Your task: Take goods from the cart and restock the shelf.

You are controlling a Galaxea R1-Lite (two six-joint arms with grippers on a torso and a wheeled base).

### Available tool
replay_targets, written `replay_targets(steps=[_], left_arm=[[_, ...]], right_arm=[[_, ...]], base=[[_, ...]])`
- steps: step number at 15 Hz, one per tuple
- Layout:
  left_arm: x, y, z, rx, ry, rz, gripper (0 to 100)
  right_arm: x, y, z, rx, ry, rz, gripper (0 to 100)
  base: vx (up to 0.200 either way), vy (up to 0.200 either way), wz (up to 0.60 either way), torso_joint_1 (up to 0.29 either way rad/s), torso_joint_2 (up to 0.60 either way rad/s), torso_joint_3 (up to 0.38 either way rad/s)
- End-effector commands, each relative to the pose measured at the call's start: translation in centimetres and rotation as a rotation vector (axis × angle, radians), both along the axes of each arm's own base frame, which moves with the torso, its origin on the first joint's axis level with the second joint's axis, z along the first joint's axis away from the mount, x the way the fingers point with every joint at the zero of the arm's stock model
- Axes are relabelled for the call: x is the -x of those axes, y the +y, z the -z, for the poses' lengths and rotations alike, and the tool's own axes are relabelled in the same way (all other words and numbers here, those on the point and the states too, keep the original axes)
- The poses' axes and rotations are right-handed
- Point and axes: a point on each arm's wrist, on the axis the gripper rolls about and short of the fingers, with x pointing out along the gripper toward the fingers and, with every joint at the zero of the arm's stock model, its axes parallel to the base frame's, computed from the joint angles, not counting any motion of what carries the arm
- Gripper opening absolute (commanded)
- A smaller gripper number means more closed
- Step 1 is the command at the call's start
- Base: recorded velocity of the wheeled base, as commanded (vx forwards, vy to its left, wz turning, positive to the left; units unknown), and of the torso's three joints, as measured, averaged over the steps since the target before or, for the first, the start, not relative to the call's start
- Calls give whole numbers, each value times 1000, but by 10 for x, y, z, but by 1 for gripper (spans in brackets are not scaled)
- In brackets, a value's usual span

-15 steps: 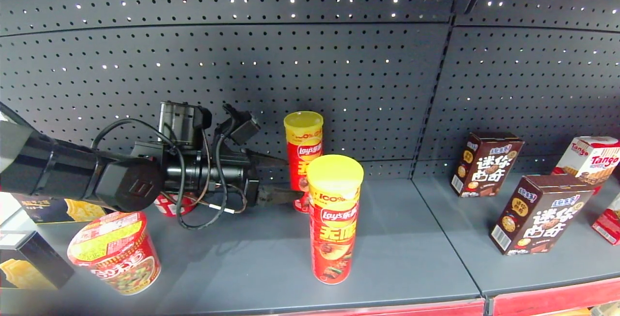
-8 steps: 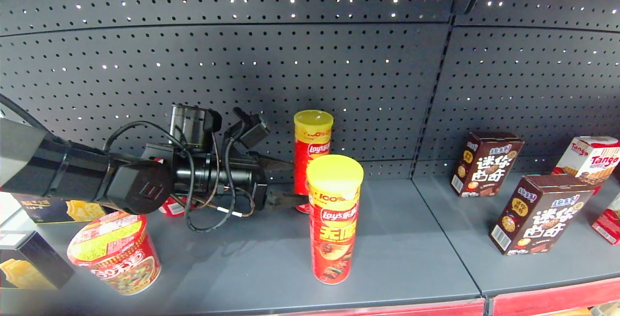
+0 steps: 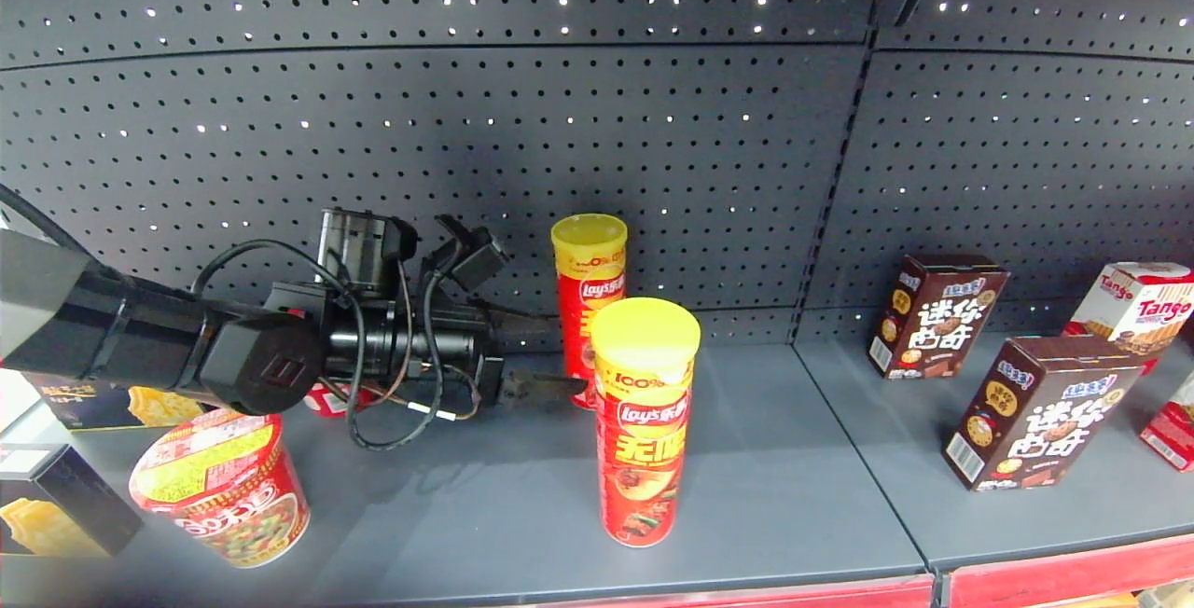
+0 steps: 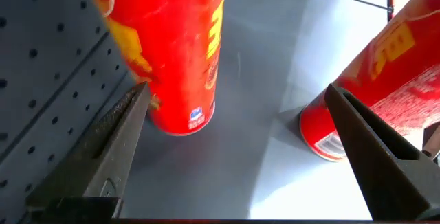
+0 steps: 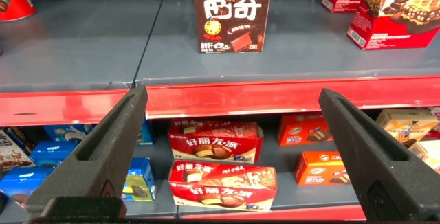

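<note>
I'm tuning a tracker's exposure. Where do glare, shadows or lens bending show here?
Head view: the pegboard seams bow as through a wide lens, light shines through its holes, the left gripper casts a shadow on the shelf. Left wrist view: glare washes the shelf between the rear chip can and front chip can.

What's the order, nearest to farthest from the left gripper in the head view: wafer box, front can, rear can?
1. Rear can, beside the left gripper.
2. Front can, just forward of it.
3. Wafer box, far right.
</note>
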Motion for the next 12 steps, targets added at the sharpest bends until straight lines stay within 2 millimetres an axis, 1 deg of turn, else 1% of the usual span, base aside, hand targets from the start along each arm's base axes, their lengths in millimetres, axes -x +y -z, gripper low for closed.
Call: replay_targets(steps=[1,4,12], left_arm=[[0,1,2,-2,9,-3,100],[-3,-1,7,-4,17,0,100],[-5,-10,9,-2,21,23,100]], right_arm=[[0,0,0,0,1,-1,100],[0,0,0,0,3,-1,100],[0,0,0,0,1,-1,100]], base=[[0,0,0,0,0,0],[0,0,0,0,0,0],[0,0,0,0,0,0]])
